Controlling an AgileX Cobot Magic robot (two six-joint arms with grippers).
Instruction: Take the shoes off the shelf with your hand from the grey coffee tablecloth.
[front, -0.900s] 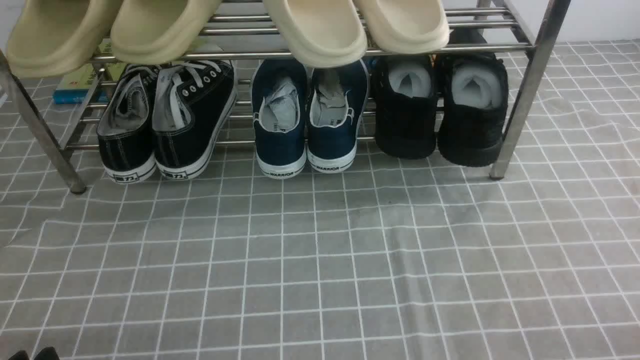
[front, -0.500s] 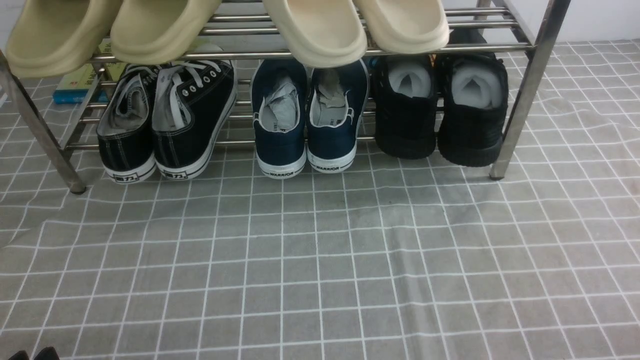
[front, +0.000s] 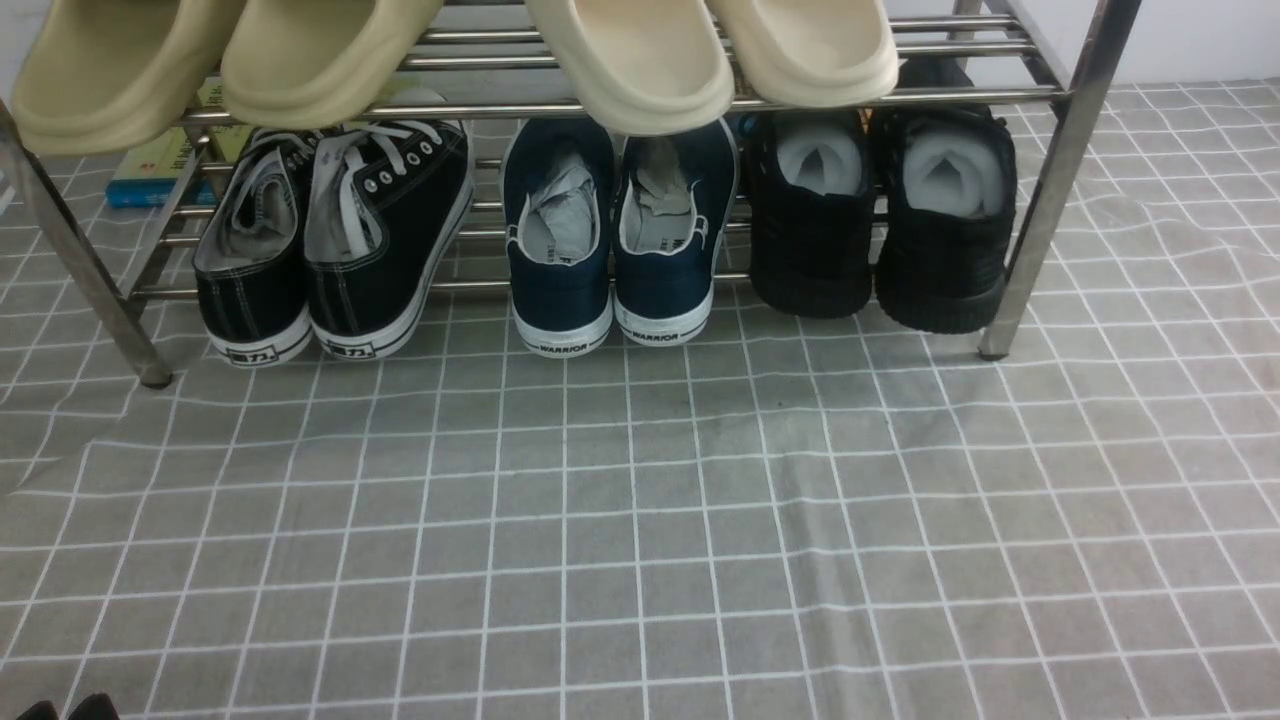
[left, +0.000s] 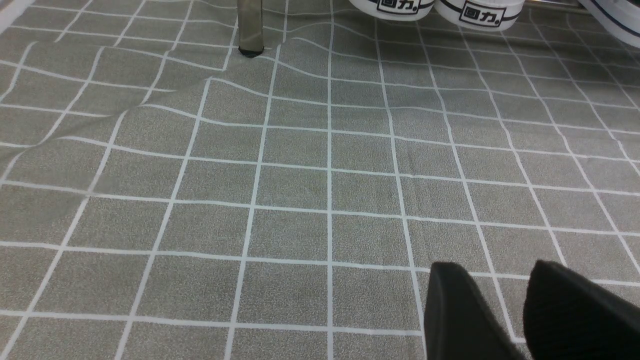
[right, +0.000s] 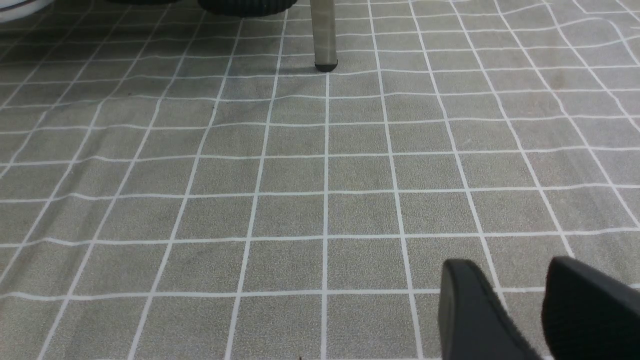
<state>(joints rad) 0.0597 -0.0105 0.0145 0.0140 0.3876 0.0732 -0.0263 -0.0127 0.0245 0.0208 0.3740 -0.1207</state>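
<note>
I've got the grey checked tablecloth (front: 640, 520) in view, lightly creased, with the steel shelf (front: 1050, 200) standing on it. On the lower tier, from my left: black canvas sneakers (front: 380, 250), navy shoes (front: 560, 280), all-black sneakers (front: 940, 260), heels toward me. Pale slippers (front: 630, 70) sit on the top rails. A book (front: 150, 185) lies on the cloth behind.

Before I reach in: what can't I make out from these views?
- Shoes: toes hidden in the front view behind the shelf rail and the cream slippers.
- Right wrist view: only the shoes' soles show, cut off by the frame edge.
- Blue-edged book: cover too small to read.
</note>
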